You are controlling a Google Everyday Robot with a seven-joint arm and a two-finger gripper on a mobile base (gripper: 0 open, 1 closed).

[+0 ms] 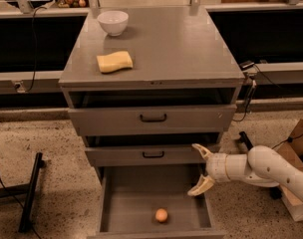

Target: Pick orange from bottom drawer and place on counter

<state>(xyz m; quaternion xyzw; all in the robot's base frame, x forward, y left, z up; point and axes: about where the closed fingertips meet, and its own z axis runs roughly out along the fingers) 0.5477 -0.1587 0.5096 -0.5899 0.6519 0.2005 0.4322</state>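
Note:
The orange (161,215) lies on the floor of the open bottom drawer (116,203), near its front middle. My gripper (200,169) hangs at the drawer's right rear edge, just above and to the right of the orange, fingers spread open and empty. One fingertip (197,148) is by the middle drawer's front, the other fingertip (193,191) is over the drawer's right side. My white arm reaches in from the right. The grey counter (176,49) tops the cabinet.
On the counter sit a white bowl (113,22) at the back left and a yellow sponge (114,61) in front of it. Two upper drawers with black handles (153,117) are slightly ajar. A black stand (29,193) lies on the floor left; a cardboard box (298,148) stands right.

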